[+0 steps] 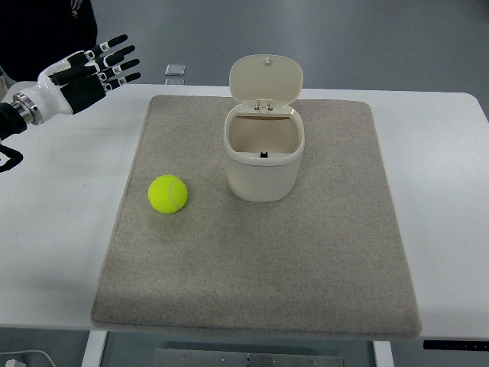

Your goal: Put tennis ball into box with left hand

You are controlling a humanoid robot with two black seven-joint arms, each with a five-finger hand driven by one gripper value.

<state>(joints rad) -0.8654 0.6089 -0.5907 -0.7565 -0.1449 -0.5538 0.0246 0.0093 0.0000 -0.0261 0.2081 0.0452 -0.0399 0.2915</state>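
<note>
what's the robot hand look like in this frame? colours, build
Only the left hand shows. White shell over the back of the hand, black palm side, black segmented fingers with small white patches at the joints. A silver metallic ring forms the wrist, then a black forearm. A black cable loops out by the wrist.

white table [443,191] with grey mat [260,267], grey-blue floor [367,38] beyond

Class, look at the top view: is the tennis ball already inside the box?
No. The tennis ball lies on the grey mat, to the left of the open box and apart from it.
</note>
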